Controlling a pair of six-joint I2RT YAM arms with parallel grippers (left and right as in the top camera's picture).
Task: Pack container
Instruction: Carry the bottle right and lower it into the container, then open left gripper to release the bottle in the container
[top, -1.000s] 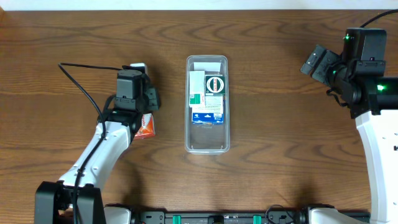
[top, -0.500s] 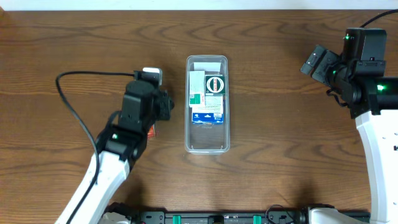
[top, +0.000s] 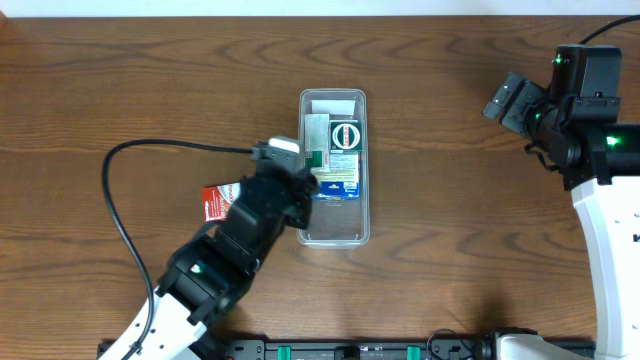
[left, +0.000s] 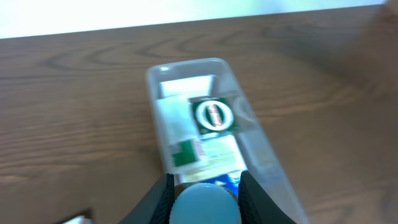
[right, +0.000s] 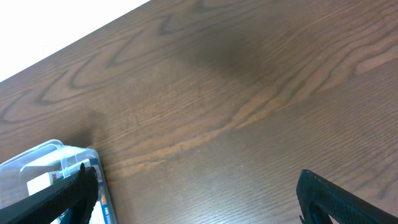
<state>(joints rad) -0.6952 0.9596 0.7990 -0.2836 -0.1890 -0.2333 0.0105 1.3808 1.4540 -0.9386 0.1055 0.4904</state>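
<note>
From the near left corner of the table (top: 450, 250) the left arm (top: 200, 275) reaches diagonally toward the middle. A black cable (top: 108, 195) loops out beside it toward the left edge. Just left of the arm's wrist a red-and-white box (top: 215, 202) lies flat on the wood, apart from the tray.

The left gripper (top: 297, 183) hangs over the left rim of the container (top: 334, 225), hiding that stretch of the wall from above. In the wrist view its fingers (left: 160, 198) are drawn in close on either side of a pale blue object (left: 205, 205) with a rounded top, which they grip. What the object is cannot be told. It blocks the near part of the tray in that view.

The container sits about midway between the left and right edges, its long sides running from the near edge toward the far edge. Its near end is bare. Past that lies a blue-and-white packet (top: 338, 182). Farther on, a green-and-white box (top: 317, 142) lies on the left and a black box (top: 346, 136) with a round emblem on the right. A white box (top: 335, 103) fills the far end.

The right arm (top: 600, 200) stands along the right edge. The right gripper (right: 198, 177) is up toward the far right corner, well apart from the tray, its jaws spread wide with only bare wood between them.
</note>
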